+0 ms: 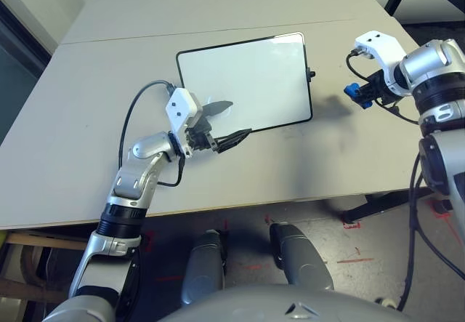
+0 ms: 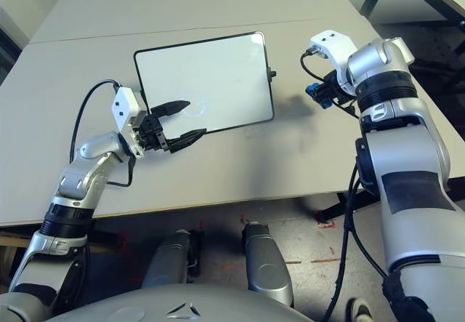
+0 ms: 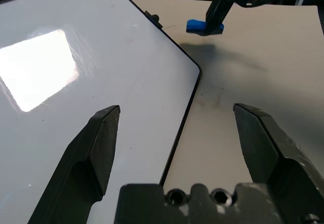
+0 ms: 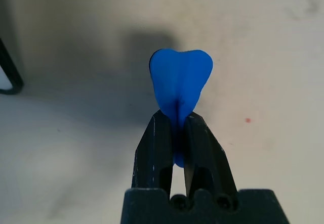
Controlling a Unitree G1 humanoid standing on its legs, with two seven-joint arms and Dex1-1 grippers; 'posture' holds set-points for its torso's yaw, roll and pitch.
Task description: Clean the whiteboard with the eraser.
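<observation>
Right gripper (image 4: 177,133) pinches the eraser (image 4: 180,85) above bare table, right of the whiteboard (image 1: 247,82).

Eraser: soft bright blue block, squeezed so its rounded end bulges. Whiteboard: glossy white rectangle, thin black frame, rounded corners, flat on the matte beige table (image 1: 109,60). Left gripper (image 1: 227,123), hard black tapered fingers spread wide, empty, over the board's near corner.
</observation>
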